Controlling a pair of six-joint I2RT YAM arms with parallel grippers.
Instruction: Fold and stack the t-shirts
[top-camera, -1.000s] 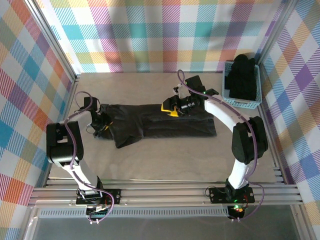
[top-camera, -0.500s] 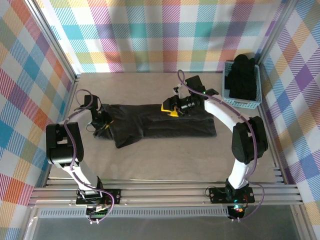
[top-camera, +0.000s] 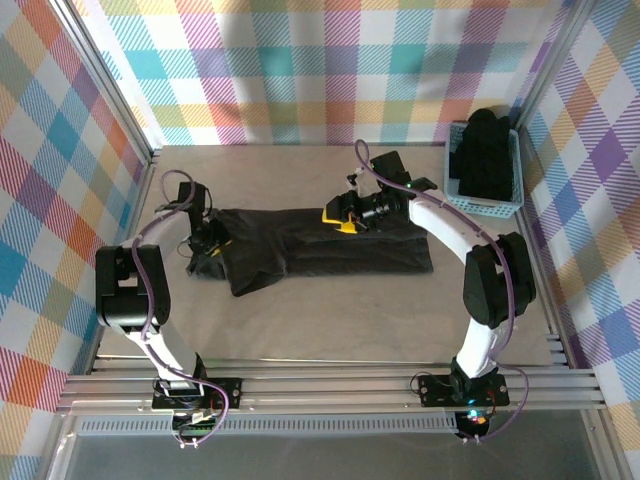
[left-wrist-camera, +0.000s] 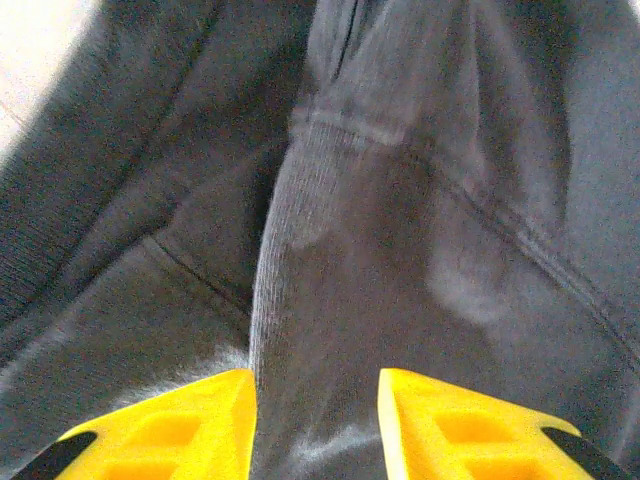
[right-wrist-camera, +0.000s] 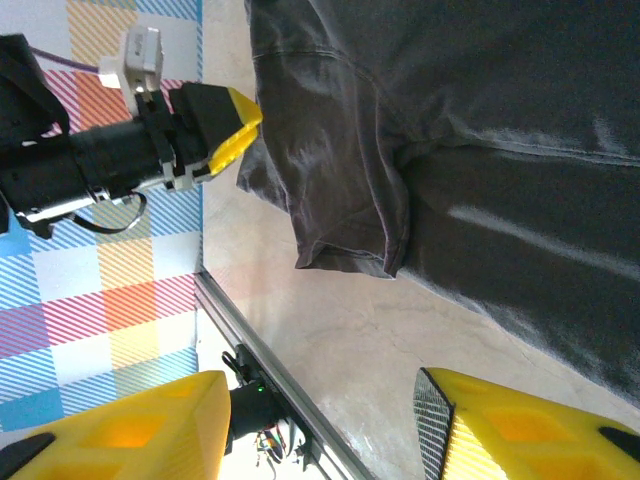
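A black t-shirt (top-camera: 320, 250) lies spread sideways across the middle of the table, its left end bunched. My left gripper (top-camera: 207, 248) sits at that left end. In the left wrist view its yellow fingers (left-wrist-camera: 190, 420) flank a raised ridge of the t-shirt (left-wrist-camera: 330, 300), and the left gripper (left-wrist-camera: 318, 420) is open around that fold. My right gripper (top-camera: 340, 215) hovers over the shirt's far edge near the middle. It stands open (right-wrist-camera: 315, 420) with bare table between its fingers, looking along the t-shirt (right-wrist-camera: 480, 150) toward the left gripper (right-wrist-camera: 215, 125).
A light blue lattice basket (top-camera: 505, 205) at the back right holds more black t-shirts (top-camera: 485, 155). Bare table (top-camera: 330, 320) lies in front of the shirt. An aluminium rail (top-camera: 330, 385) runs along the near edge, with checked walls on three sides.
My left arm has shifted slightly back and to the right at the shirt's left end. The right arm has stayed still.
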